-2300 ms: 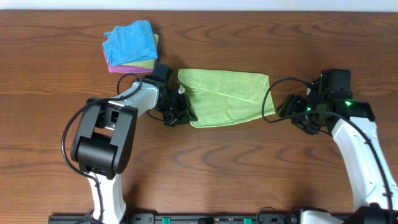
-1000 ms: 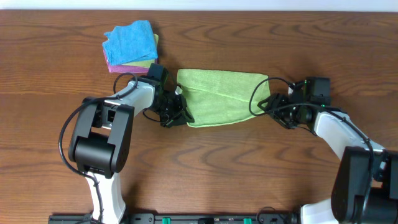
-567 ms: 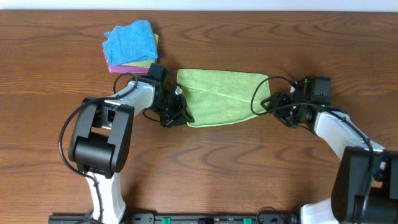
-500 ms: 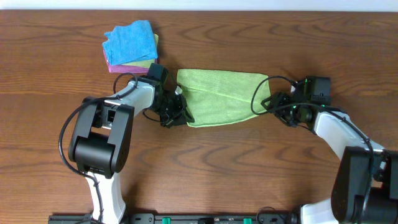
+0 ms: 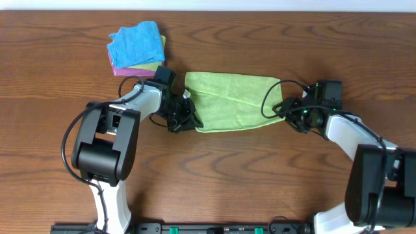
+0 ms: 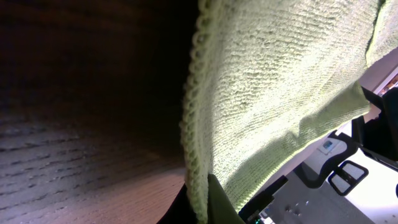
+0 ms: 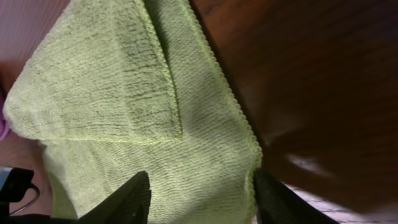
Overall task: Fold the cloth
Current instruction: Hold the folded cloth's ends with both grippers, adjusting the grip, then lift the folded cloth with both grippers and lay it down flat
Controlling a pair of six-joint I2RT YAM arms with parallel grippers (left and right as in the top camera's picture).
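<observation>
Wood tbl: lime cloth ctr, blue/pink stack far L.

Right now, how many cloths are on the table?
4: the lime cloth in the middle; blue cloth, yellow-green cloth, pink cloth stacked back left. More may hide in that stack.

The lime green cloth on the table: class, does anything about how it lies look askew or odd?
Yes. The cloth is folded unevenly: the edge of its top layer runs diagonally across it, so the edges do not line up. One corner is pinched in the left gripper and looks bunched there.
</observation>
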